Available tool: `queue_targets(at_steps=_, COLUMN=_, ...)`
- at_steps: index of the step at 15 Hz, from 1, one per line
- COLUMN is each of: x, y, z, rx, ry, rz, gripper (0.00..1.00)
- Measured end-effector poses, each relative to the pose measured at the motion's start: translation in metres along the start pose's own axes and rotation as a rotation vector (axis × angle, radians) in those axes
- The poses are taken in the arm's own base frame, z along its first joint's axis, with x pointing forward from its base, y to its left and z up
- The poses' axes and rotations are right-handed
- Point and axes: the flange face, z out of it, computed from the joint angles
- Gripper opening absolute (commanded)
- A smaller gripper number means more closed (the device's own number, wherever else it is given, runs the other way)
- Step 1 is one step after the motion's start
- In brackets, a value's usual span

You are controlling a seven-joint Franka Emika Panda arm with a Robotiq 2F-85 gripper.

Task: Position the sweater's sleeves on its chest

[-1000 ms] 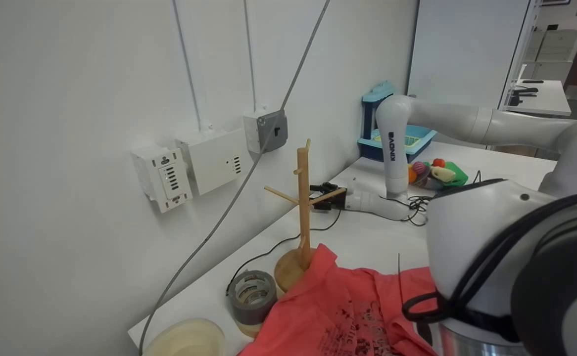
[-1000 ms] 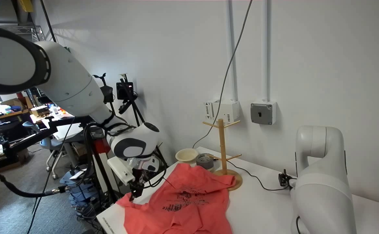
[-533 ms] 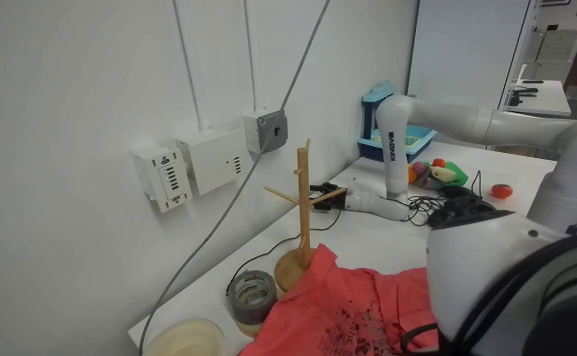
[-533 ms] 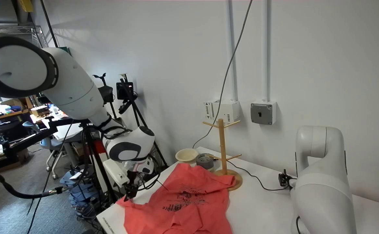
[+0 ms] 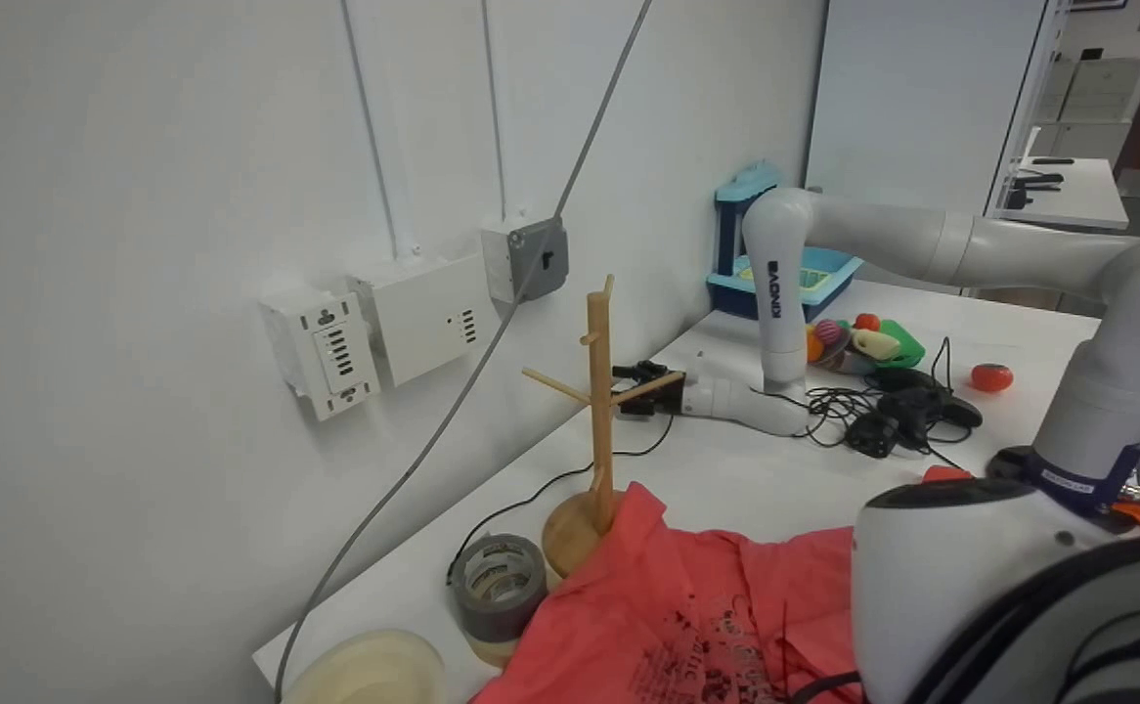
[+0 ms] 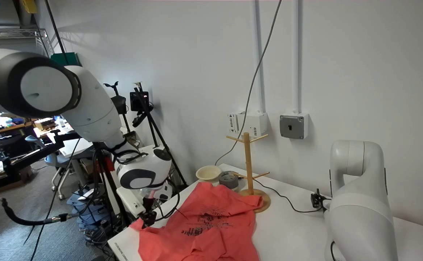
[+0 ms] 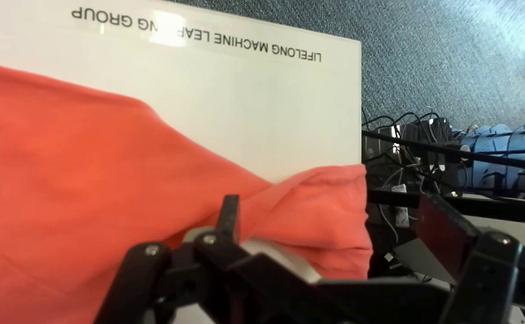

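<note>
The sweater (image 6: 200, 215) lies spread, one sleeve (image 6: 213, 243) apparently folded onto the chest (image 6: 206, 226) — the bunching blurs it. The other sleeve (image 7: 323, 211), outstretched at the edge of the table (image 7: 262, 112), awaits folding — the gripper (image 7: 332, 207) set wide above it.

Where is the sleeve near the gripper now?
In the wrist view, right of centre, the coral sleeve reaches the edge of the white table, framed by the open gripper.
</note>
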Motion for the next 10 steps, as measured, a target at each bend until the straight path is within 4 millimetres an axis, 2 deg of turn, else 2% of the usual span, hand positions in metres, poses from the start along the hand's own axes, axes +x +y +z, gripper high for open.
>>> queue_targets(at_steps=5, x=0.003, y=0.02, z=0.02, rx=-0.01, ry=0.013, rz=0.012, gripper=1.0)
queue_targets(at_steps=10, x=0.005, y=0.038, z=0.025, rx=-0.018, ry=0.019, rz=0.034, gripper=1.0)
